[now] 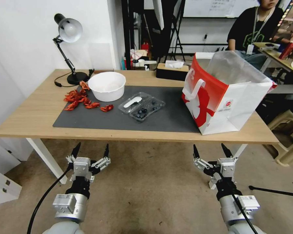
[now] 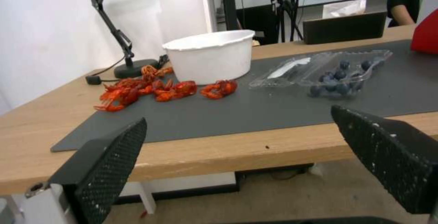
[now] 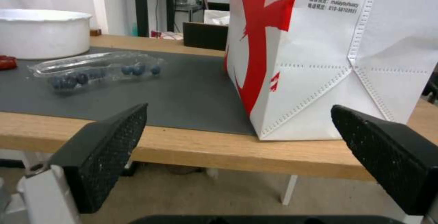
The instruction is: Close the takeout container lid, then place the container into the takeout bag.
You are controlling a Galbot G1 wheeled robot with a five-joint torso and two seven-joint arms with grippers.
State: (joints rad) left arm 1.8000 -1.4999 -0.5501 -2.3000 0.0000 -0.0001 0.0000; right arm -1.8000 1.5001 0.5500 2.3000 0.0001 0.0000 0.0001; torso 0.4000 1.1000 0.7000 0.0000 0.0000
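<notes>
Blueberries showed through the takeout container [image 1: 142, 106], which lay splayed open near the middle of the dark mat [image 1: 88, 122], its lid [image 1: 133, 102] with the white spoon flat at about ten o'clock of the berry half. So the closing step looked not yet begun. At three o'clock of it, well apart, the takeout bag [image 1: 224, 97] stood upright with its mouth gaping and foil lining exposed, probably so the box could drop straight in. A white bowl [image 1: 107, 86] and red crayfish [image 1: 78, 99] sat toward nine o'clock. Both arms hung low before the counter [image 1: 22, 120] edge: left gripper [image 1: 90, 151] and right gripper [image 1: 211, 151], jaws spread wide and empty, likely readied to reach.
</notes>
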